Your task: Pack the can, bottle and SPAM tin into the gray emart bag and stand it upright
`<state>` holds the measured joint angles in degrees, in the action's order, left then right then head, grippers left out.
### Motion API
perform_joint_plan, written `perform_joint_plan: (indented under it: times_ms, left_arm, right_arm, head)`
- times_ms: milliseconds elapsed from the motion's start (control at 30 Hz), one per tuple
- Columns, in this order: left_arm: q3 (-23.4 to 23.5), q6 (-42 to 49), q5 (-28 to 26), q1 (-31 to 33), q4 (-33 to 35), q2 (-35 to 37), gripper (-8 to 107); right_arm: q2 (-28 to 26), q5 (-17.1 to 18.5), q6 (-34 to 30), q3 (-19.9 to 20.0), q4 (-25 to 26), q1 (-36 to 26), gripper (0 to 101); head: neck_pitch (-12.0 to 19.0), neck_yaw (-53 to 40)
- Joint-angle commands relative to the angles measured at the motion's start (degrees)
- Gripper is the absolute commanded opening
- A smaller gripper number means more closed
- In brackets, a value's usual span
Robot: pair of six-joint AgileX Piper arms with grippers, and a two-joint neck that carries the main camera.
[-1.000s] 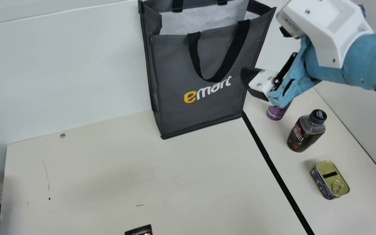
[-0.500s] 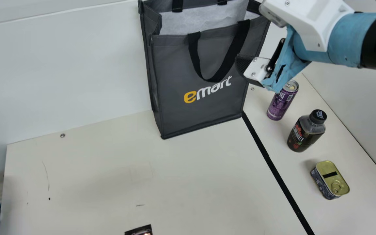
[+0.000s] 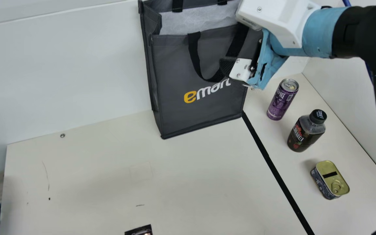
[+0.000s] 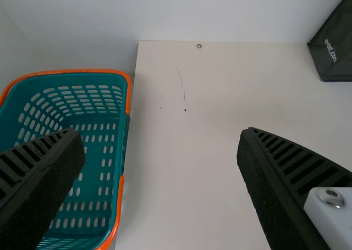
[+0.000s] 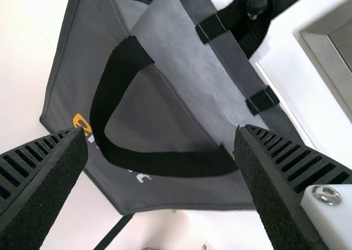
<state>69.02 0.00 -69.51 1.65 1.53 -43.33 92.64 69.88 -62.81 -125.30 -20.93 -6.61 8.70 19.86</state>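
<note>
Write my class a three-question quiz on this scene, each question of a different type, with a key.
1. True or false: the bottle stands between the can and the tin.
2. Which is nearest the gray bag?
A) the tin
B) the can
C) the bottle
3. Fill in the missing word: the right arm's jaws stand ____ at the bag's handle.

Key: 1. True; 2. B; 3. open

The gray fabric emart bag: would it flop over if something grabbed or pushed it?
The gray bag stands up with fairly straight edges, so its walls are probably semi-stiff. Its black webbing handle hangs in a loose loop and would likely bend freely when gripped. Tall above a shallow base, the bag could tip if pushed high up.
</note>
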Motion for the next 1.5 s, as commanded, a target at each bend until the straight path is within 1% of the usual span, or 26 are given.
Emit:
perform_joint_plan:
  times_ms: [0, 433, 867, 1100, 1467]
  left_arm:
    - [0.0, 0.0, 0.0, 0.0, 0.0, 0.0, 90]
    - [0.0, 0.0, 0.0, 0.0, 0.0, 0.0, 90]
    - [0.0, 0.0, 0.0, 0.0, 0.0, 0.0, 90]
    - [0.0, 0.0, 0.0, 0.0, 0.0, 0.0, 90]
    - [0.0, 0.0, 0.0, 0.0, 0.0, 0.0, 90]
  right_arm:
    - [0.9, 0.0, -0.8, -0.8, -0.6, -0.1, 95]
    - [7.0, 0.0, -6.1, -5.1, -3.8, -0.1, 95]
    - [12.8, 0.0, -9.7, -9.2, -4.3, 0.0, 95]
    - [14.9, 0.0, -11.2, -10.0, -3.9, 0.1, 95]
    - [16.8, 0.0, -13.8, -10.0, -3.5, 0.1, 95]
  head:
    - [1.3, 0.1]
    - [1.3, 0.1]
    - [1.3, 0.1]
    - [1.3, 0.1]
    - [1.3, 0.1]
